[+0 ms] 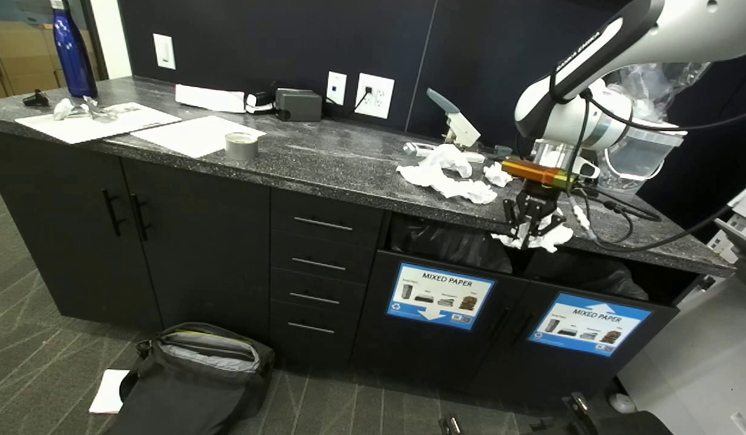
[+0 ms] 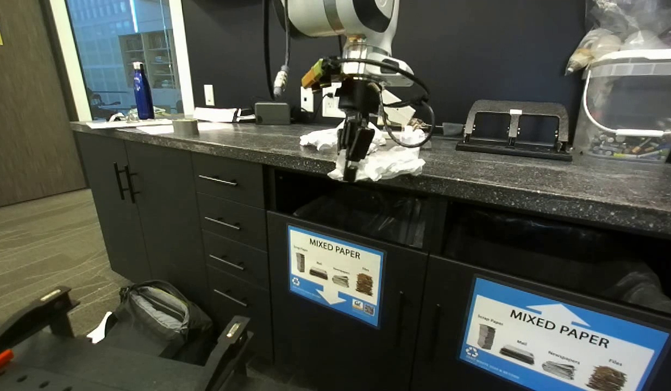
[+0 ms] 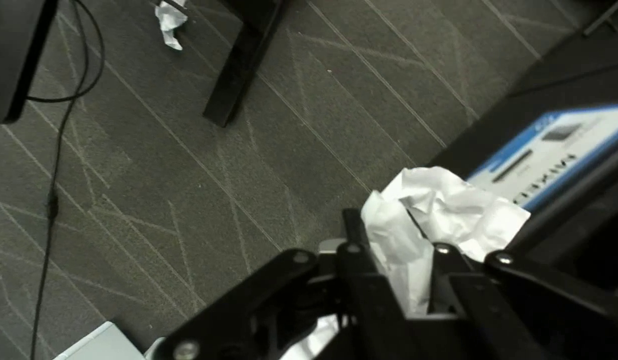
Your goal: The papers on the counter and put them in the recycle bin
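A crumpled white paper point(image 3: 446, 210) is pinched between the fingers of my gripper point(image 3: 386, 225), which is shut on it. In both exterior views this held paper point(image 1: 551, 237) point(image 2: 392, 164) spreads out around the fingertips, at the front edge of the counter point(image 1: 324, 163). Behind it on the countertop lie a larger crumpled paper point(image 1: 442, 175) and a smaller wad point(image 1: 498, 174). Below are two open recycle bin compartments with dark liners point(image 1: 451, 244) point(image 1: 596, 275), their fronts labelled MIXED PAPER. The gripper point(image 1: 522, 237) is above the left of the two openings.
A stapler point(image 1: 460, 127), a hole punch point(image 2: 513, 130) and a clear bucket point(image 1: 641, 151) stand on the counter. A tape roll point(image 1: 241, 146), flat sheets point(image 1: 197, 134) and a blue bottle point(image 1: 73, 54) are farther along. A paper scrap point(image 3: 169, 22) and a bag point(image 1: 197, 380) lie on the floor.
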